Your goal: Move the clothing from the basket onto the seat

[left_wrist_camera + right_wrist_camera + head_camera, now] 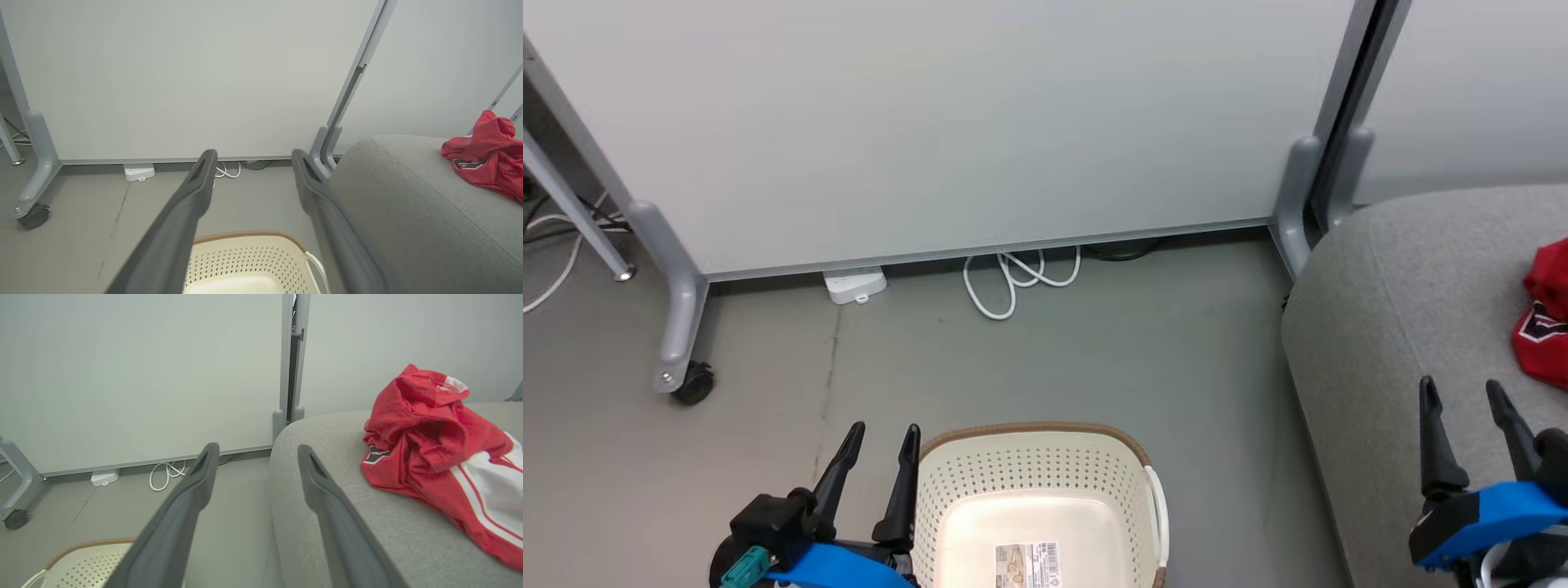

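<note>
While both arms hang at the near edge of the scene, the clothing [429,457] lies in a crumpled red heap on the seat [1405,310], on the far right and well apart from the basket [1029,469]. White stripes run along the red fabric on the heap's right side, and a dark-and-white emblem shows on a fold at its left side. The seat is a grey upholstered block with a rounded left corner. It stands to the right of the basket, with a strip of floor [1094,367] between them. The basket stands on the floor at the near middle, its brown rim curving along the far side and a white handle on its right. Its pale bottom shows, with a paper label [1027,565] stuck to it. The left end effector [885,430] hovers by the basket's left rim, its two dark fingers spread apart and released; I cannot tell whether it touches the rim. The right end effector [1460,385] hovers over the near part of the seat, to the left of the clothing and apart from it, its fingers also spread wide and grasping nothing. Behind everything stands a pale partition panel [931,122] on grey legs, with a black caster wheel [694,382] under the far left leg. At the foot of the panel lie a small white box [854,284] and a looped white cable [1013,282].
</note>
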Tool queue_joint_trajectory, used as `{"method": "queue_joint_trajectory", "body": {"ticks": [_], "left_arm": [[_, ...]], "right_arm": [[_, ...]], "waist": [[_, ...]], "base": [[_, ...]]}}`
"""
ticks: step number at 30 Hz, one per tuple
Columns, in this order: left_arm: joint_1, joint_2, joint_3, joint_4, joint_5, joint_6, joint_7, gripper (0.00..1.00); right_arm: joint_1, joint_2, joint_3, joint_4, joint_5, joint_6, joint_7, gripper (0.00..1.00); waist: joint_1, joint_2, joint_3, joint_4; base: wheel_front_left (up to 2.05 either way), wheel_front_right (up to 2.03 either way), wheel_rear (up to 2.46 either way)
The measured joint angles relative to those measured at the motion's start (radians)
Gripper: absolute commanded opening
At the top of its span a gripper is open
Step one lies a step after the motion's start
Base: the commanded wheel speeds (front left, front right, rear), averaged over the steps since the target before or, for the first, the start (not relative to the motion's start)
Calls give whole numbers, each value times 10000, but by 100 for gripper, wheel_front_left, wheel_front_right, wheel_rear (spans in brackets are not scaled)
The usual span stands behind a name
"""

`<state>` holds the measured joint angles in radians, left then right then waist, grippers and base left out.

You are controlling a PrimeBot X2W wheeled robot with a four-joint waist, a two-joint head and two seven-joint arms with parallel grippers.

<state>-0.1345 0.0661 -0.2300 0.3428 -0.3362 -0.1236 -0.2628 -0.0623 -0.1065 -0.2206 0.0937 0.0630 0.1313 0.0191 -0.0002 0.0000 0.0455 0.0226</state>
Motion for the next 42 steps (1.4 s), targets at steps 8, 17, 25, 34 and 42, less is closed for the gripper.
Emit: {"method": "queue_joint_trajectory", "body": {"ticks": [8,17,25,34,42], "left_arm": [[182,-79,470,-52,113,-23,0,100],[211,-113,897,23,249,-27,0,100],[211,-132,949,109,295,-38,0,100],[210,-144,934,190,324,-38,0,100],[614,-196,922,769,278,-25,59,0]], "right_arm": [[1000,456,454,-911,-44,0,309,100],[1182,535,1141,-834,-81,-2,288,100],[1131,541,1168,-652,86,0,159,100],[1129,541,1129,-525,176,0,96,100],[1289,579,1143,174,190,0,123,0]], "waist": [[1,0,-229,407],[3,0,-182,354],[2,0,-188,328],[3,0,-224,385],[3,0,-242,394]], "base": [[0,0,0],[0,0,0],[0,0,0],[0,0,0],[0,0,0]]}}
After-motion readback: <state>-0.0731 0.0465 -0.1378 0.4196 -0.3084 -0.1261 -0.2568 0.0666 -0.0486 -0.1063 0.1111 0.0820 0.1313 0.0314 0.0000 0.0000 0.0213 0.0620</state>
